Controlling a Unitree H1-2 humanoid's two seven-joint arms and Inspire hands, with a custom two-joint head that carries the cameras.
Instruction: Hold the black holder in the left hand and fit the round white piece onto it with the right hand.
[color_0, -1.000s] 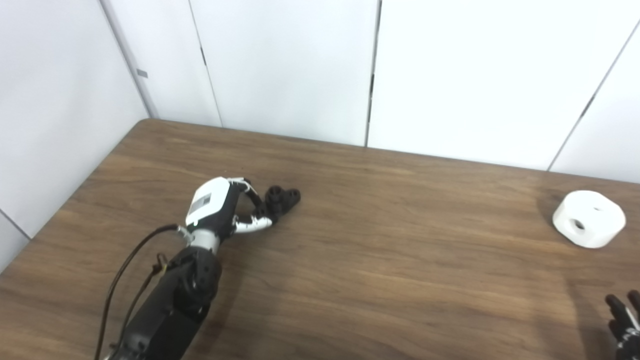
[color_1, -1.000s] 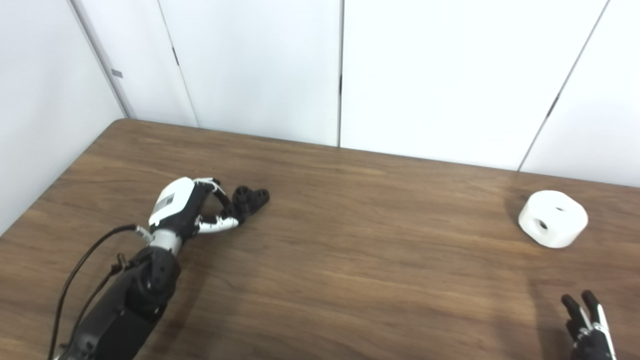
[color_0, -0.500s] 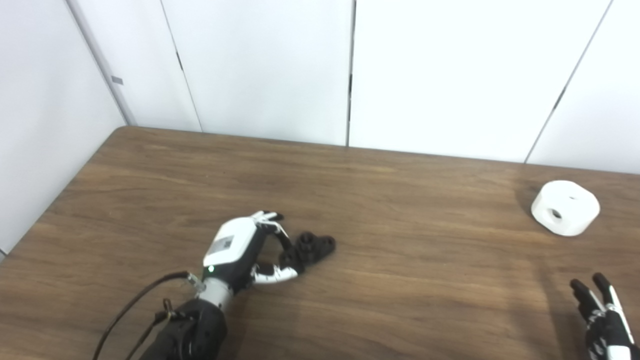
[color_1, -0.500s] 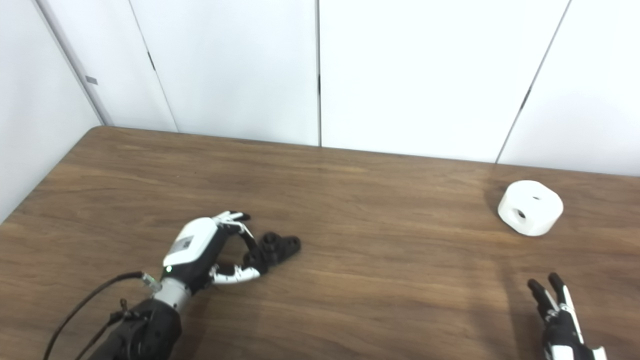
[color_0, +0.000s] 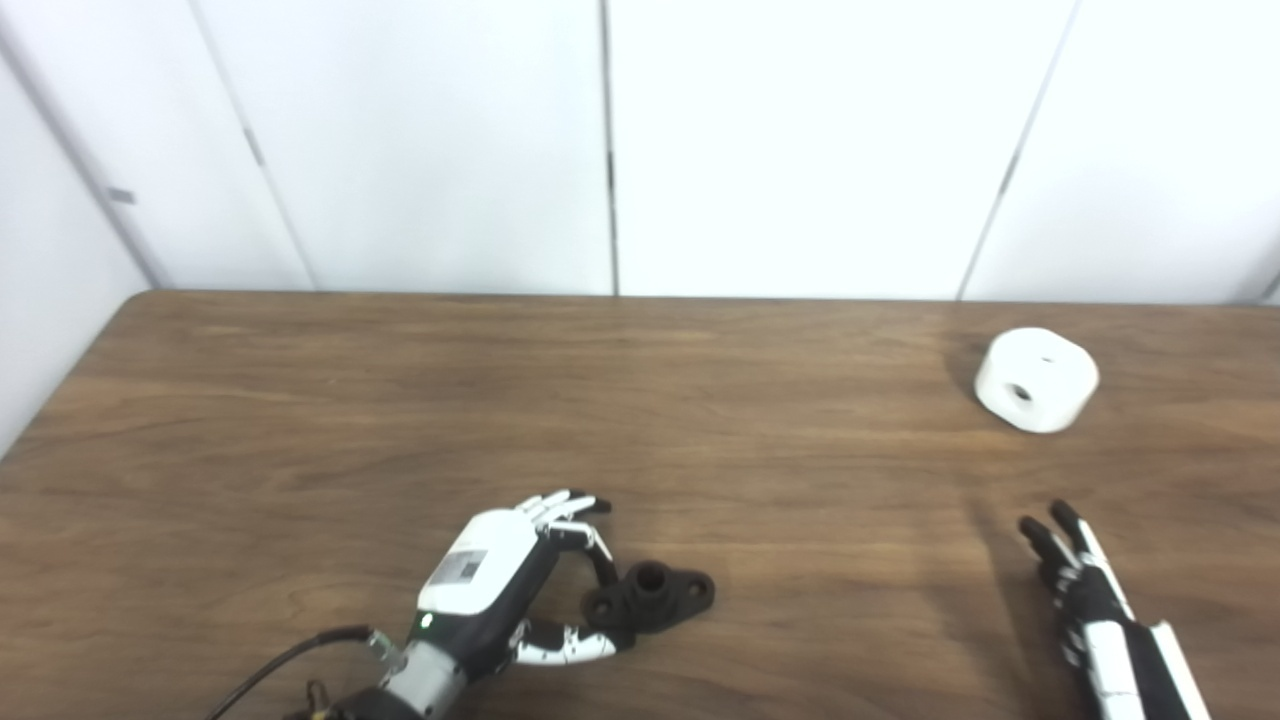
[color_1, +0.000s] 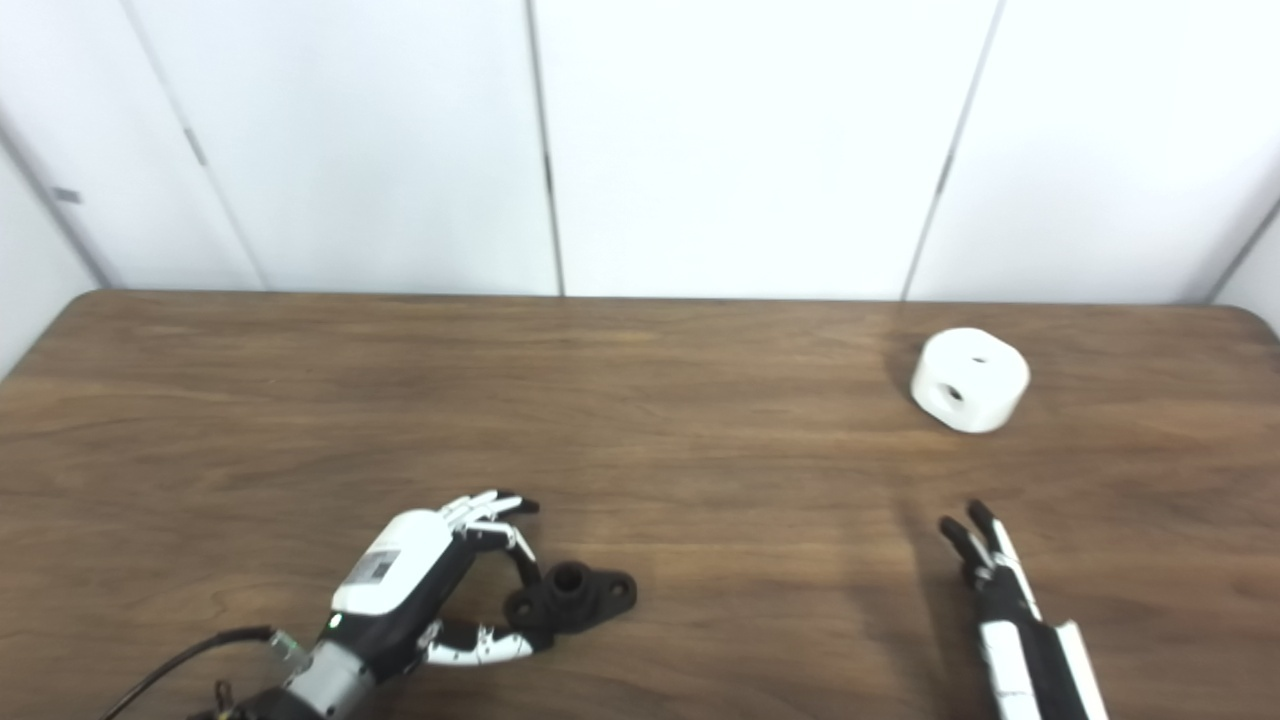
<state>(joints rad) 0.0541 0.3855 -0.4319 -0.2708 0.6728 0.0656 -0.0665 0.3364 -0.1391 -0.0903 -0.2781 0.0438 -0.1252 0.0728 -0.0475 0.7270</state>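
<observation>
The black holder (color_0: 652, 596) lies on the wooden table (color_0: 300, 400) near its front edge, a short tube between two flat lugs. My left hand (color_0: 500, 590) is just left of it, with one finger and the thumb pinched on its left lug and the other fingers spread above. It shows in the right eye view too (color_1: 572, 597). The round white piece (color_0: 1037, 380), with a hole in its side, sits at the far right of the table. My right hand (color_0: 1075, 585) is open and empty at the front right, well short of the white piece.
White wall panels (color_0: 800, 140) stand right behind the table's far edge. The table's left edge (color_0: 60, 390) runs along another white wall. A black cable (color_0: 290, 655) trails from my left wrist.
The camera has swung right and tilted. Against the white piece, my left hand has drawn the black holder nearer the front edge and rightward. More of my right hand shows.
</observation>
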